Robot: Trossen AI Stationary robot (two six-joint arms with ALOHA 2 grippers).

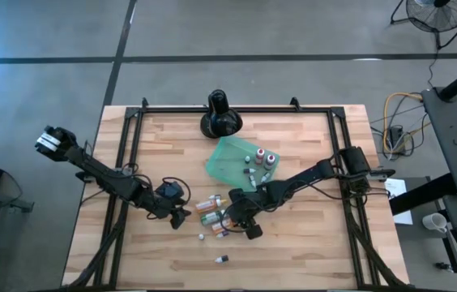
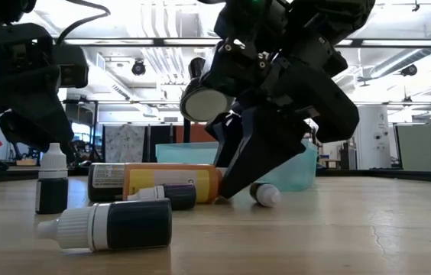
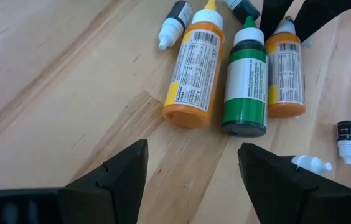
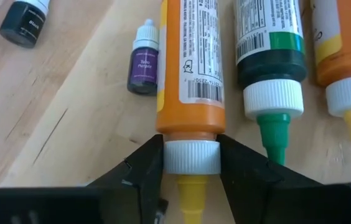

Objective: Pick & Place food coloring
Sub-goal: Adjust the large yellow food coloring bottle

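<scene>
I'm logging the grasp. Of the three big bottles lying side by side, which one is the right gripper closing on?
The outer orange bottle, beside the small purple one: the right gripper fingers flank its white cap. The green bottle and other orange bottle lie untouched.

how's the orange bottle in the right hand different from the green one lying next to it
The orange bottle has a white cap with a yellow nozzle; the green bottle has a white cap with a green nozzle. The orange bottle's cap sits between the fingers of the right hand, while the green bottle lies untouched. Both lie flat on the wooden table, side by side, nozzles pointing the same way, with barcode labels.
</scene>
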